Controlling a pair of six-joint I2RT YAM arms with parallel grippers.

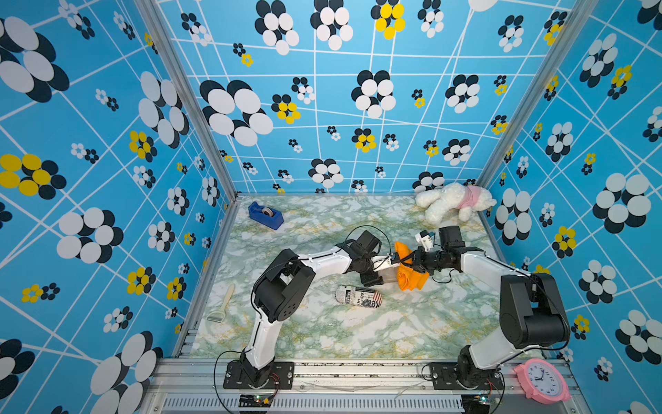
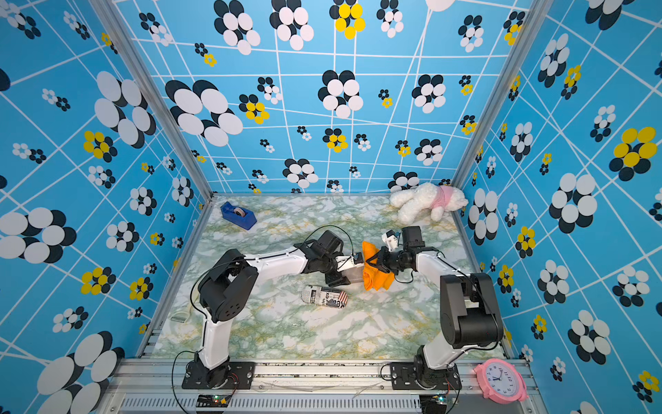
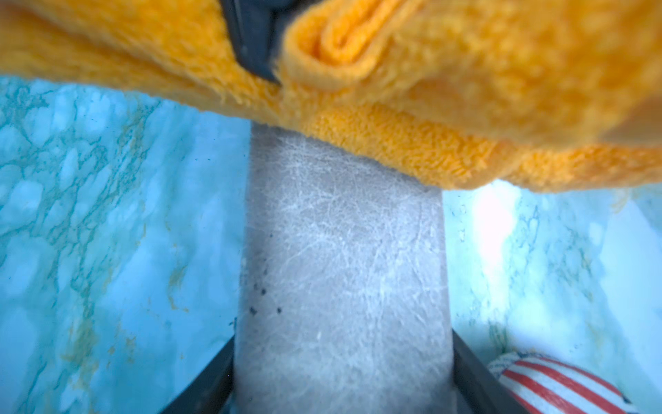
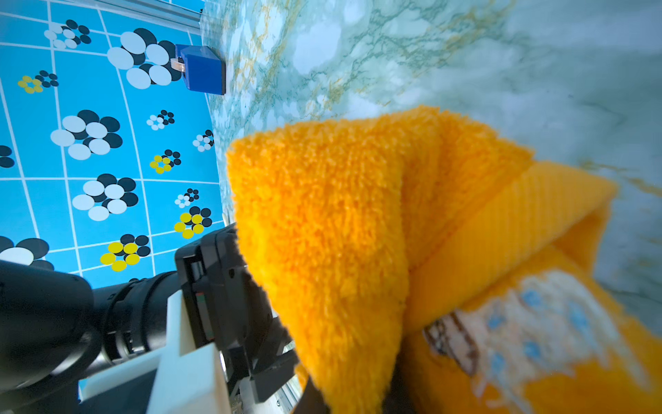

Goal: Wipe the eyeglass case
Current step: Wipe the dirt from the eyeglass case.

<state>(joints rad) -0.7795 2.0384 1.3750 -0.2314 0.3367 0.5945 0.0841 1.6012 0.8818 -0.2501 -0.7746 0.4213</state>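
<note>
Left gripper (image 1: pixel 380 269) clasps the eyeglass case (image 3: pixel 340 269). Right gripper (image 1: pixel 408 263), clenched on the orange cloth (image 1: pixel 410 281), lays it over the case's end. A printed pouch (image 1: pixel 358 296) lies near. The table (image 1: pixel 358 333) edges stand well apart.

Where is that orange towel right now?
In both top views the orange towel is mid-table in the right jaws, laid against the grey case that the left jaws hold, just beyond the newspaper-print pouch.

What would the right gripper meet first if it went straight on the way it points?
Probably the eyeglass case in the left gripper, through the orange cloth that the right gripper holds; depth is unclear.
</note>
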